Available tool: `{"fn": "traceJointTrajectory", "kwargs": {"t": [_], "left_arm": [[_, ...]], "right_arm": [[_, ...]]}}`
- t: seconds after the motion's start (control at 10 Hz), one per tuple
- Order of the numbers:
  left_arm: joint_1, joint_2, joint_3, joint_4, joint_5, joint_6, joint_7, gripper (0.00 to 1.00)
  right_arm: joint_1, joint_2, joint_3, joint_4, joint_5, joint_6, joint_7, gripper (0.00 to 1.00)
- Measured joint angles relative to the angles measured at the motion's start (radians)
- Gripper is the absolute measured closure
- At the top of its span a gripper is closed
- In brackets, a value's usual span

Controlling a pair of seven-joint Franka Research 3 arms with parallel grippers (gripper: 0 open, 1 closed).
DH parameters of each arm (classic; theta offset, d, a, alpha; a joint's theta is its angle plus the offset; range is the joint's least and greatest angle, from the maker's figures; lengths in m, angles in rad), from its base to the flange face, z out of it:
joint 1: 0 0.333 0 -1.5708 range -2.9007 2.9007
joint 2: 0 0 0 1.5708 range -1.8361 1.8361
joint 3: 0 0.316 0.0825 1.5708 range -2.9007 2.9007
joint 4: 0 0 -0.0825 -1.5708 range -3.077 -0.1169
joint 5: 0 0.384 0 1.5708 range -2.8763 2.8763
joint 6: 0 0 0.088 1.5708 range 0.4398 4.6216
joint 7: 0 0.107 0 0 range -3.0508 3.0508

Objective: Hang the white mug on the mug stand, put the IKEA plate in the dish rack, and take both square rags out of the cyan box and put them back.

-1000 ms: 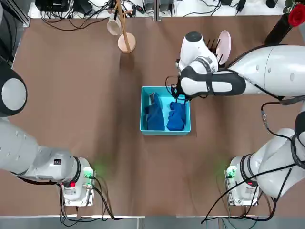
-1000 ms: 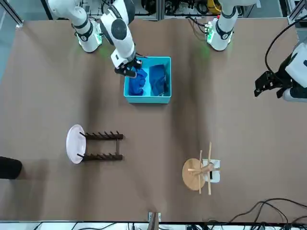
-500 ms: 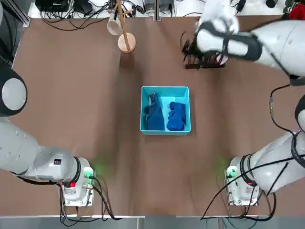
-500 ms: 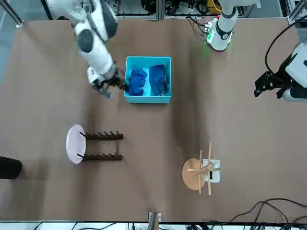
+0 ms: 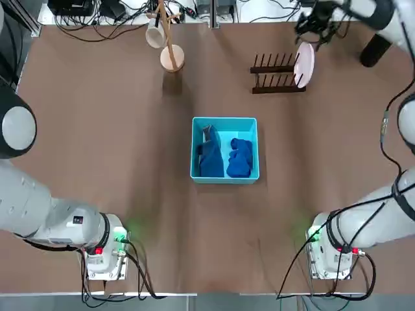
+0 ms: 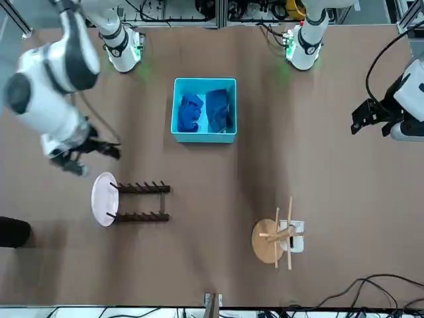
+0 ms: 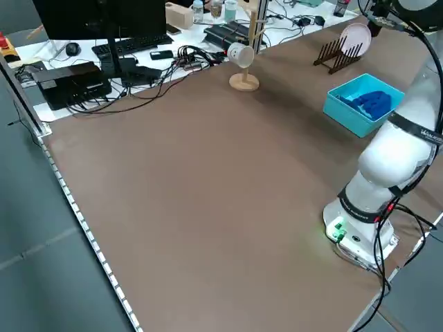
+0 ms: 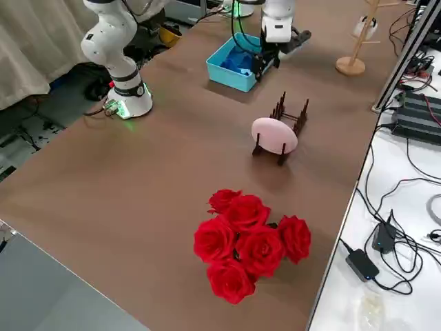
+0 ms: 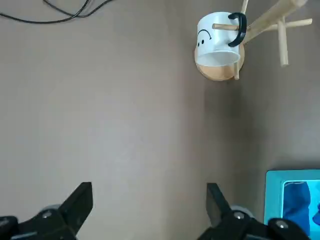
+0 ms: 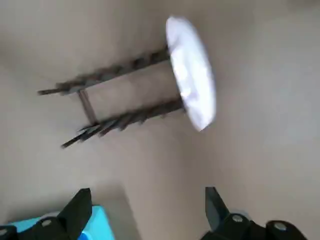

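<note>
Brown tabletop (image 5: 130,162) holds the blue bin (image 5: 225,179) mid-table, two rags (image 5: 211,155) inside, the left one lying lengthwise toward the robot's side. Right claw (image 10: 150,212), spread and empty, hangs beyond the bin near the rack (image 5: 279,89); left claw (image 9: 150,212), spread too, is parked left

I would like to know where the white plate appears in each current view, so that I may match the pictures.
Top: plate, upper right.
Front: left of centre.
Left side: upper right.
Right side: right of centre.
Left wrist: absent.
Right wrist: upper centre-right.
Shared landmark: cyan box.
</note>
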Motion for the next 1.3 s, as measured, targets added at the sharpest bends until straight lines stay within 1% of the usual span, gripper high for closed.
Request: {"fn": "traceJointTrajectory", "kwargs": {"t": [0.1, 0.2, 0.3, 0.5, 0.6, 0.8, 1.1, 1.2, 1.3], "left_arm": [[0.000, 0.000, 0.000, 0.000, 0.000, 0.000, 0.000, 0.00], [0.000, 0.000, 0.000, 0.000, 0.000, 0.000, 0.000, 0.00], [0.000, 0.000, 0.000, 0.000, 0.000, 0.000, 0.000, 0.00], [0.000, 0.000, 0.000, 0.001, 0.000, 0.000, 0.000, 0.00], [0.000, 0.000, 0.000, 0.001, 0.000, 0.000, 0.000, 0.00], [0.000, 0.000, 0.000, 0.001, 0.000, 0.000, 0.000, 0.00], [-0.001, 0.000, 0.000, 0.001, 0.000, 0.000, 0.000, 0.00], [-0.001, 0.000, 0.000, 0.001, 0.000, 0.000, 0.000, 0.00], [-0.001, 0.000, 0.000, 0.001, 0.000, 0.000, 0.000, 0.00]], "right_arm": [[-0.071, 0.012, -0.001, 0.038, -0.025, -0.014, -0.140, 0.00], [-0.139, 0.014, -0.001, 0.076, -0.036, -0.033, -0.226, 0.00], [-0.195, 0.012, -0.002, 0.135, -0.041, -0.094, -0.267, 0.00], [-0.250, 0.004, -0.001, 0.288, -0.043, -0.265, -0.293, 0.00], [-0.256, -0.001, 0.000, 0.335, -0.044, -0.304, -0.318, 0.00], [-0.256, -0.004, 0.009, 0.359, -0.049, -0.336, -0.356, 0.00], [-0.242, -0.009, 0.023, 0.361, -0.096, -0.362, -0.381, 0.00], [-0.235, -0.017, 0.021, 0.361, -0.097, -0.368, -0.382, 0.00], [-0.217, -0.025, 0.008, 0.361, -0.098, -0.373, -0.382, 0.00]]}}
